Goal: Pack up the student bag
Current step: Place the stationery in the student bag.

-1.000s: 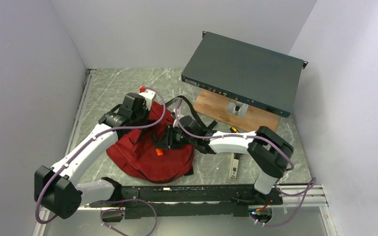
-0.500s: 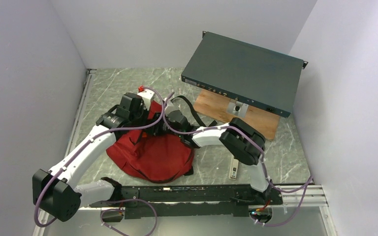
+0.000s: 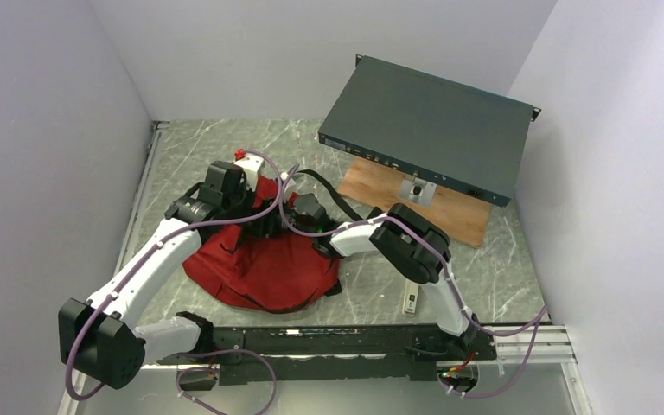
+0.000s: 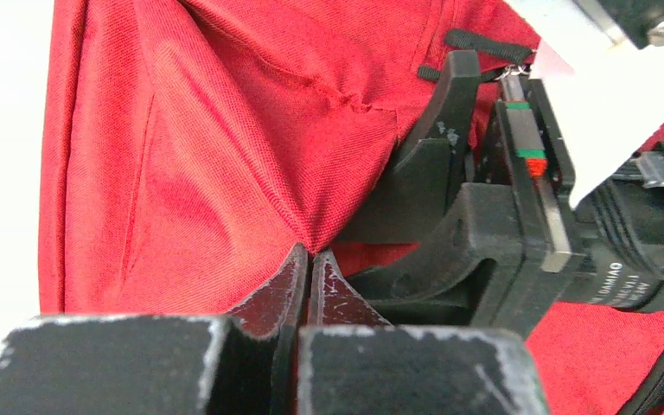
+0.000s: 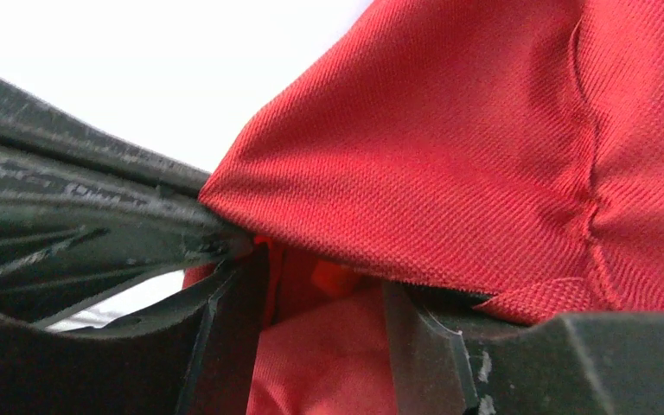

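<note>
The dark red student bag (image 3: 264, 268) lies on the table in front of the arms, its far edge lifted. My left gripper (image 3: 255, 206) is shut on a fold of its red fabric (image 4: 225, 156) and holds it up; the pinched tips (image 4: 311, 259) show in the left wrist view. My right gripper (image 3: 278, 218) reaches from the right under that lifted fold, its black body (image 4: 458, 225) right beside the left fingers. In the right wrist view its jaws (image 5: 324, 303) stand apart with red fabric between them. A small orange thing (image 5: 337, 278) lies just beyond the tips.
A flat dark teal metal box (image 3: 428, 130) rests tilted over a wooden board (image 3: 437, 207) at the back right. A small white device (image 3: 411, 296) lies on the marble table (image 3: 190, 147) by the right arm's base. A black bag strap (image 3: 327, 186) loops behind the bag. Walls close both sides.
My right gripper has swung left and back from above the bag's middle, under the lifted far edge next to the left gripper. The orange thing is no longer seen from above.
</note>
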Available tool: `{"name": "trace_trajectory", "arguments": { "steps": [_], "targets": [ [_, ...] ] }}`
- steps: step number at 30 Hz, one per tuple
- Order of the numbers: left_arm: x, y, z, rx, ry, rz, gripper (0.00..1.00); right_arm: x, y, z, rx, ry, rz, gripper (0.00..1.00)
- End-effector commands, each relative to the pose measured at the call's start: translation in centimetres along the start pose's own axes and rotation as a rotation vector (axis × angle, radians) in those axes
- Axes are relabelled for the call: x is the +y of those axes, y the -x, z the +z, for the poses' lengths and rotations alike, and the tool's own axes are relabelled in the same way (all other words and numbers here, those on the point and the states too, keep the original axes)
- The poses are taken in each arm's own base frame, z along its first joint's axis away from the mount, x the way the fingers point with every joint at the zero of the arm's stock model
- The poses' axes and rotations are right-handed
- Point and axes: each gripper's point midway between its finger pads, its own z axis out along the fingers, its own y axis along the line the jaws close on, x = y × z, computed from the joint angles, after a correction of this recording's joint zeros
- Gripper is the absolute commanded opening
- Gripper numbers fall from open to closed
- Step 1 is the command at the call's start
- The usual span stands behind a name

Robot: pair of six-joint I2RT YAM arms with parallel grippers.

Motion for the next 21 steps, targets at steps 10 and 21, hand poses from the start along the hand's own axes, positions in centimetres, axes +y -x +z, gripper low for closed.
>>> {"name": "trace_trajectory", "arguments": {
  "steps": [10,21],
  "targets": [
    [-0.3,0.9,-0.5,-0.025,-0.029,-0.02,0.0,-0.8,-1.4,-4.1,0.148,-0.084,0.029,0.23],
    [-1.2,-0.3,0.4,0.057,-0.068,-0.042,0.0,-1.9,-2.4,-22.4,0.32,-0.638,-0.151,0.51]
  ]
}}
